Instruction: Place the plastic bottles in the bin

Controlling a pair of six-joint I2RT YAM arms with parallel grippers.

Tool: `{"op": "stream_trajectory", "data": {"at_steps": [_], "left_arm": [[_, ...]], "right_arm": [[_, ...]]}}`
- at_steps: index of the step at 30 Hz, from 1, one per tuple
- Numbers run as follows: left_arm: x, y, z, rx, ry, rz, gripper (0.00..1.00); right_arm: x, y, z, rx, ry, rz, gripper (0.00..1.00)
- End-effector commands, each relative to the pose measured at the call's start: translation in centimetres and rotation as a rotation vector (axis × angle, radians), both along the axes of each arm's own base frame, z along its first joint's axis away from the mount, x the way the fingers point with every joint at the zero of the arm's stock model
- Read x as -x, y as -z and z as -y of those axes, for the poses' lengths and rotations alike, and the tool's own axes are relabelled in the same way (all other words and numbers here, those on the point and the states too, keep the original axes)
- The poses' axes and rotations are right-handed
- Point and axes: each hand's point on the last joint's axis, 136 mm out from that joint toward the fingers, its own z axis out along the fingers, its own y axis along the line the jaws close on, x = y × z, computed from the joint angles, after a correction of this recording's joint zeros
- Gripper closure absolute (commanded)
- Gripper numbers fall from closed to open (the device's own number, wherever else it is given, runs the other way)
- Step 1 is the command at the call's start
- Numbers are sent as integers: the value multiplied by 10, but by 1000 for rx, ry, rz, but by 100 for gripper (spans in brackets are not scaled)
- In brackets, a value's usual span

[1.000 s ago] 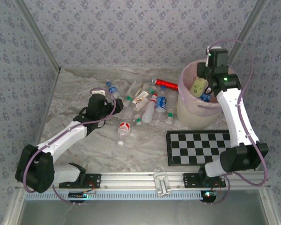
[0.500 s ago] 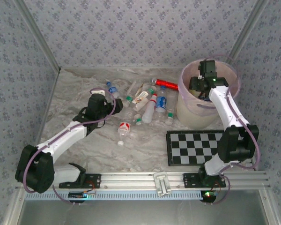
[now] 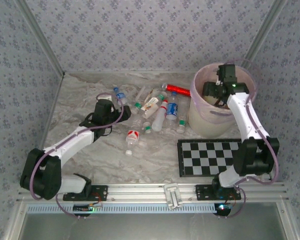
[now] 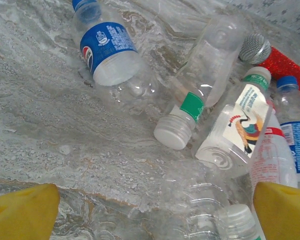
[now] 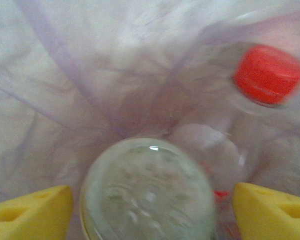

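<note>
Found the right gripper (image 3: 211, 91) down inside the bin (image 3: 204, 125), spread wide and pinching nothing. Saw from its wrist camera a clear bottle (image 5: 147, 192), base toward the lens, between the yellow fingers (image 5: 30, 210) with a gap on either side. Saw a red-capped bottle (image 5: 269, 75) beside it against the bin's wall. Judged at least two bottles to be in; could not count more through the blur.

Found the left gripper (image 3: 120, 111) low over the counter (image 3: 90, 155) at the near-left edge of the heap, likewise spread and empty. Made out just ahead of it a blue-labelled bottle (image 4: 110, 52), a green-banded bottle (image 4: 195, 95) and a bird-labelled bottle (image 4: 240, 122), all lying loose. Counted roughly ten bottles on the counter left of the bin, with a red-and-white-labelled bottle (image 3: 132, 137) apart, nearer the arms. Noted the shiny red tube (image 3: 177, 89) among them, no part of the job. Judged most of the work undone.
</note>
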Motion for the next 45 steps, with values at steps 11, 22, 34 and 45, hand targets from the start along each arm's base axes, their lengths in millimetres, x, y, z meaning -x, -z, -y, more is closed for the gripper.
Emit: {"op": "stream_trajectory", "data": {"at_steps": [11,22,34,45], "left_arm": [[-68,-11,-4,34,-114,-44,1],[-112,35,12,75,-104,-165,1],[-93,84,21,160,-125,-254,2],[-85,73,16,123,-142,-226,26]], "right_arm": [[97,-123,8,-25,21,238,0],[153,-120,-60,-270,-303,347,0],[173,-87,-64,-294,-319,363,0],[182,-85,-54,-239,-285,416,0]]}}
